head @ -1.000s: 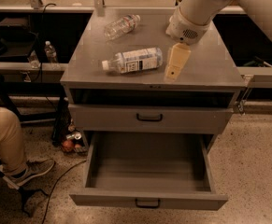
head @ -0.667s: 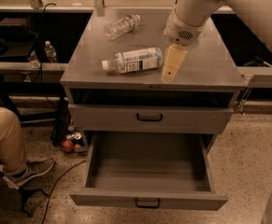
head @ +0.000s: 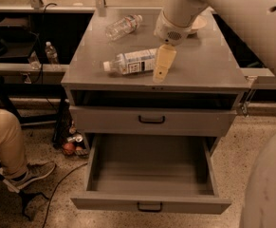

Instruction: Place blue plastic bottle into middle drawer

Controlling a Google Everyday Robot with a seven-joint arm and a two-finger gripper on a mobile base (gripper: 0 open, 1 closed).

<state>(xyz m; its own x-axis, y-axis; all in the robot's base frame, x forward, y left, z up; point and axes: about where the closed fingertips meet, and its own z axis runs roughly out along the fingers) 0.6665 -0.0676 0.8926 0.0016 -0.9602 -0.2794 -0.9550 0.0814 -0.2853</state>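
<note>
Currently: blue plastic bottle (head: pixel 132 62), lying on its side on the cabinet top (head: pixel 208 65), near the front edge and left of centre, white cap pointing to the left edge. Gripper (head: pixel 162 65): hangs from the arm (head: pixel 223 4) at the bottle's base end, overlapping it, tip angled down toward the front edge; whether the jaws are apart or together cannot be told from this angle. Middle drawer (head: pixel 109 203): pulled out toward the camera, below the cabinet front. Upper drawer (head: pixel 109 120): pushed in. Crinkled clear bottle (head: pixel 123 26): on its side toward the back-left corner, well apart from the first. Person's leg (head: pixel 4 137): at the left, beside the cabinet.
</note>
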